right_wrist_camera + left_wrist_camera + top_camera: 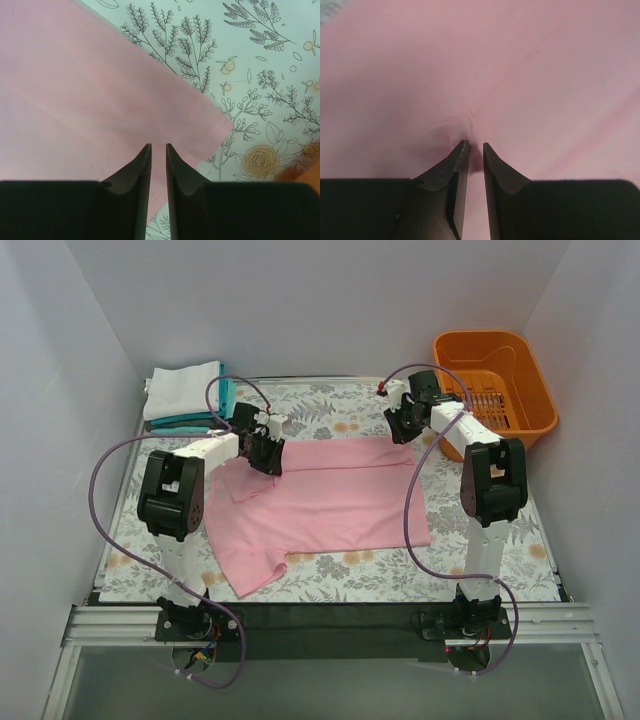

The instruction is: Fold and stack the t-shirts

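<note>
The left tool (475, 146) is nearly shut at a pucker of the plain light pink cloth t-shirt (340, 495), which lies spread on the floral-patterned bench (340, 575). The right tool (158, 146), tips nearly together, is at the shirt's far right corner; whether it grips cannot be told. At the far left, a white folded t-shirt (185, 388) lies on a teal folded t-shirt (200, 423).

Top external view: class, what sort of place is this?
Probably a robot test booth: plain white walls close in a floral-covered table, a left arm and a right arm are bolted at its near edge, and a pink t-shirt lies on it.

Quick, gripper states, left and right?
Left gripper: nearly shut at pink t-shirt.
Right gripper: nearly shut over it; grip cannot be told.
</note>
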Motion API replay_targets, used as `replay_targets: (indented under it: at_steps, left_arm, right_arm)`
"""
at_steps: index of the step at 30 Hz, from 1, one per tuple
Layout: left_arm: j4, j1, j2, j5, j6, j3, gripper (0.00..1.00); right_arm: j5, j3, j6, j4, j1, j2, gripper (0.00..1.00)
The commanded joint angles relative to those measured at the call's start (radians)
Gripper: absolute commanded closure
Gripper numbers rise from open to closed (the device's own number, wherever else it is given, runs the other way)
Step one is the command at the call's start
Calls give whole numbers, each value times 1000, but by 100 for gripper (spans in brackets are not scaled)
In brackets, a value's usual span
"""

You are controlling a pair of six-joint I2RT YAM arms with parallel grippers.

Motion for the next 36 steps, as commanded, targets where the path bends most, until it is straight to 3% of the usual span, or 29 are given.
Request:
replay_targets:
  at_steps: [1, 6, 11, 16, 23, 31, 36]
  left_arm:
    - [-39, -19, -157, 80, 5, -71, 81]
    - [-146, -21, -255, 195, 31, -102, 79]
    - [-96, 62, -317, 155, -17, -108, 74]
    - [-82, 179, -219, -22, -30, -50, 68]
    - [-18, 223, -75, -171, -36, -28, 68]
    - [19, 229, 100, -167, -49, 76, 69]
    - [2, 237, 151, -129, -43, 182, 68]
  right_arm:
    - [-7, 7, -7, -7, -6, -16, 79]
    - [-19, 19, -6, -18, -6, -12, 79]
    - [-27, 36, -9, -26, -6, -4, 79]
    - [-24, 47, -10, -26, -3, 33, 79]
    - [50, 4, 0, -19, 0, 100, 79]
    - [153, 92, 11, 33, -20, 238, 79]
    - [98, 174, 22, 19, -25, 237, 77]
